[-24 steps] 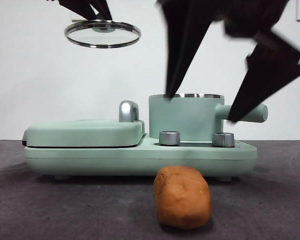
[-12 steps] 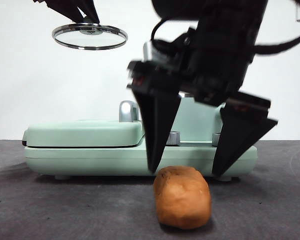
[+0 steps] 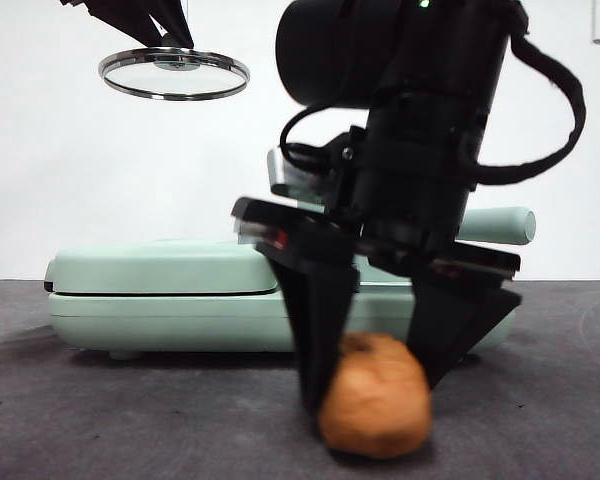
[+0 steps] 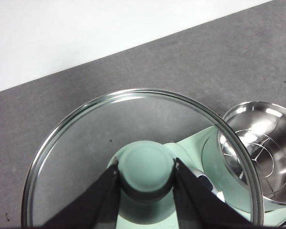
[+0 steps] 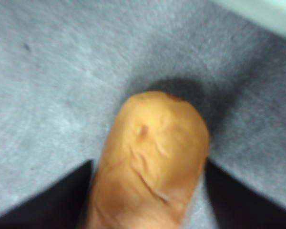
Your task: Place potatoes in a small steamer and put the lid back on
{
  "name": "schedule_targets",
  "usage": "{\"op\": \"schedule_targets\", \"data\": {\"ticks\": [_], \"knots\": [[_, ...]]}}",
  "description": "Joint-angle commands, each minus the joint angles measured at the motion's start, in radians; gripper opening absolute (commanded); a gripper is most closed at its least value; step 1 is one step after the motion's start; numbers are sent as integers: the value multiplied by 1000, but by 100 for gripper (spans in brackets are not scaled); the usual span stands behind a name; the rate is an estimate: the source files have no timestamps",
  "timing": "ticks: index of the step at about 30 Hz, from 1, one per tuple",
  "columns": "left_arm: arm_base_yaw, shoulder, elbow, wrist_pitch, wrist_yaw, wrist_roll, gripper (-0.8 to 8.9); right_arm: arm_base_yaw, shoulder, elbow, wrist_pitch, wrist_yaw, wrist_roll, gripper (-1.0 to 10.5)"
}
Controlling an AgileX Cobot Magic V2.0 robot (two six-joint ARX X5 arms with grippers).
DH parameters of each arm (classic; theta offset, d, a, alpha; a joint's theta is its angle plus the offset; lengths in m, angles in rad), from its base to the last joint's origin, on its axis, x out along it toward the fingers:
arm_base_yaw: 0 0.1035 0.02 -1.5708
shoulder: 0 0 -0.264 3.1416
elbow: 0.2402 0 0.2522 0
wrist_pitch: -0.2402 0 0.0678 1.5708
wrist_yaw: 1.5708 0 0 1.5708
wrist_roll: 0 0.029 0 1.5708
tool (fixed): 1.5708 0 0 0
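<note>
The grey surface [image 3: 100, 410] carries the mint-green appliance [image 3: 160, 290]. On it stands the small steamer [image 4: 257, 157], uncovered, wire rack visible inside. The right claw [image 3: 375, 385] is down at the surface, jaws spread on either side of the potato [image 3: 377, 400]; contact cannot be confirmed. The left claw [image 4: 145, 191], raised high, grips the lid [image 3: 174, 74] by its knob [image 4: 146, 167].
</note>
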Motion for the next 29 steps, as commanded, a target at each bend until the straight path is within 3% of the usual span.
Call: {"op": "schedule_targets", "data": {"ticks": [1, 7, 11, 23, 29], "knots": [[-2, -3, 41, 29, 2, 10, 18, 11, 26, 19, 2, 2, 1, 128], [3, -3, 41, 27, 2, 10, 18, 0, 3, 45, -39, -47, -3, 107], [6, -3, 41, 29, 2, 10, 18, -26, 3, 154, -176, -51, -70, 107], [9, -3, 41, 32, 2, 10, 18, -238, 81, 695, -461, -46, -257, 107], [8, -3, 41, 29, 2, 9, 18, -342, 262, 989, -538, -49, -283, 107]]}}
